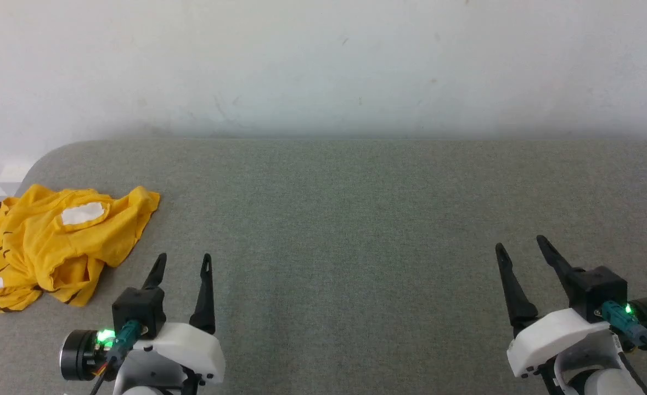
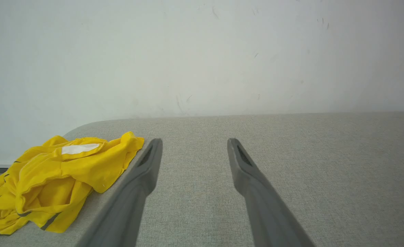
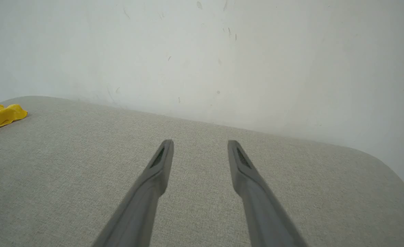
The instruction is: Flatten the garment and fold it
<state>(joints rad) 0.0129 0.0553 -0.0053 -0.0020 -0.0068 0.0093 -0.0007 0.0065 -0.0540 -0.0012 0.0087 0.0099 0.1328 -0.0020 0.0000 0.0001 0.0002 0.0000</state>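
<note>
Starting left, the garment [image 1: 54,247]: we find a yellow T-shirt crumpled in a heap at the left end of the grey padded surface [image 1: 356,219], near its rounded far corner. White patches and dark stripes of a print show among the folds.
Garment's contact: nothing grips it. We see it lying loose, partly spilling past the surface's left edge.
Left gripper [image 1: 185,257]: we see its two dark fingers spread wide with nothing between them, tips pointing toward the wall [image 1: 323,66]. It sits just right of the garment, apart from it in the head view.
Right gripper [image 1: 519,242]: we see its fingers parted too, a little narrower than the left pair, and empty. It is over the right part of the surface, well apart from the garment.
Wall: pale and scuffed, rising straight behind the surface's far edge.
</note>
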